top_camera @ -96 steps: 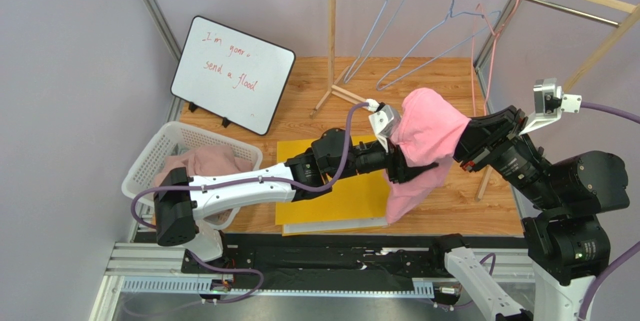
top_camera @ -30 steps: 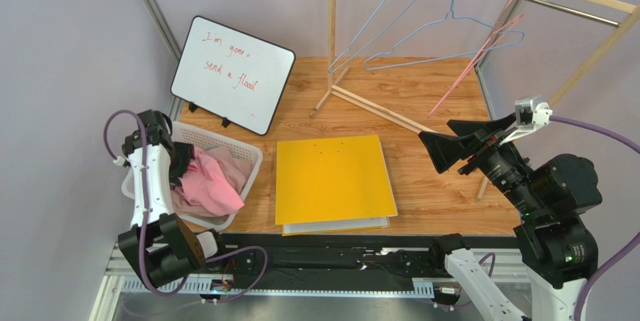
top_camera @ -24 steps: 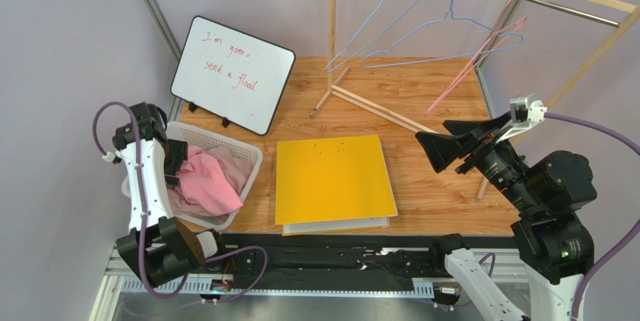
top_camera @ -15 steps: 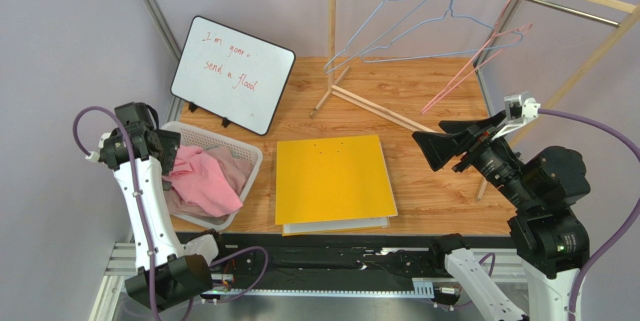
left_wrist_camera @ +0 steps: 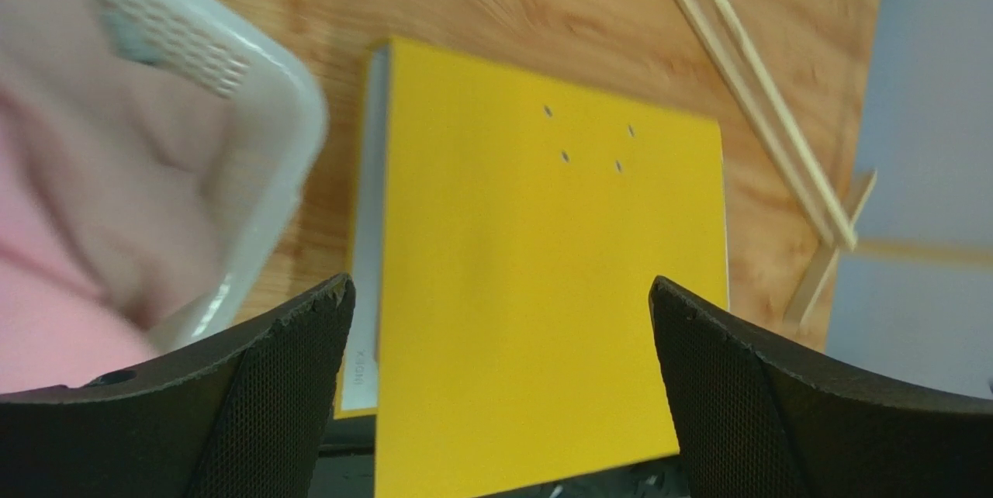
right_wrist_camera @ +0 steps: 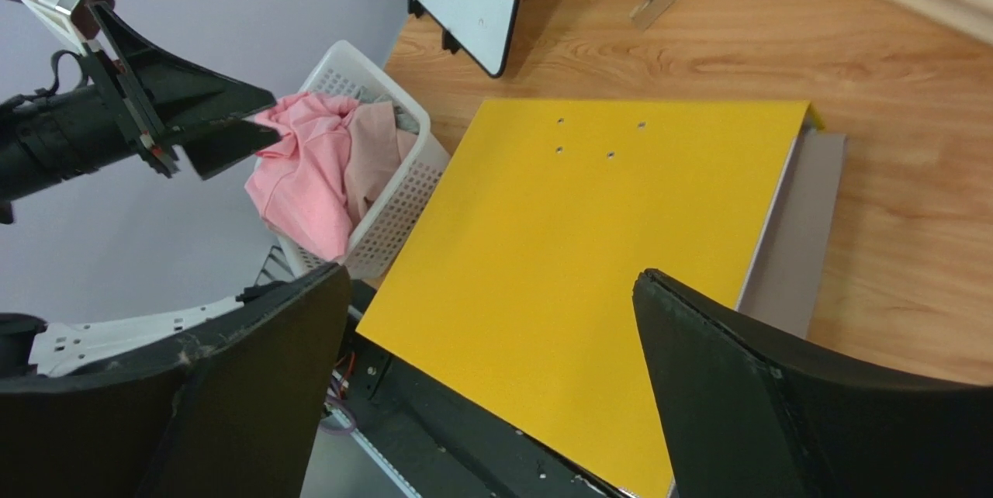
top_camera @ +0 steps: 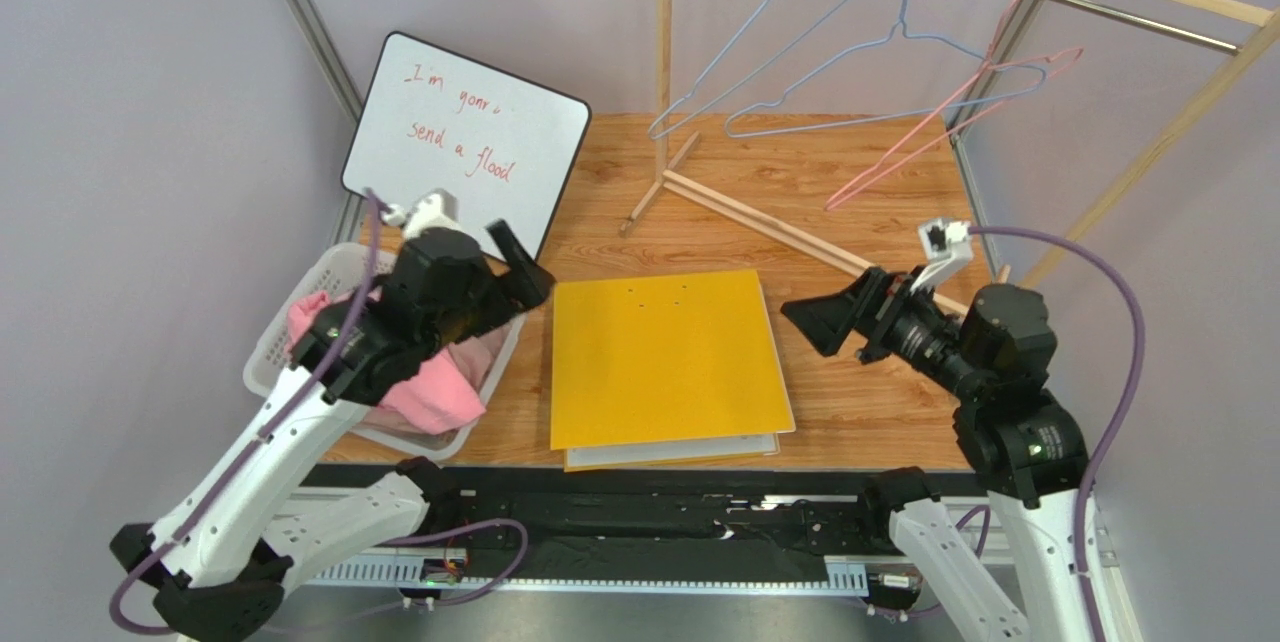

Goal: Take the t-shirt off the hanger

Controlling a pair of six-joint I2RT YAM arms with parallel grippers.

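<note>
Left gripper [top_camera: 516,264] has swung off the basket [right_wrist_camera: 408,210] toward frame centre, spread and empty; right gripper [top_camera: 822,324] is likewise spread. T-shirt [top_camera: 439,390] lies in the basket, lower left. Best retreat high, clear of cloth draped over its rim.

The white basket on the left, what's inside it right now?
A bright pink t-shirt lies heaped in the white basket, against a paler dusty-pink garment. The clothes cover the basket's bottom, so anything underneath cannot be seen.

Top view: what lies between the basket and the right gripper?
The yellow binder lies flat between the basket and right gripper, shown in the top view.
</note>
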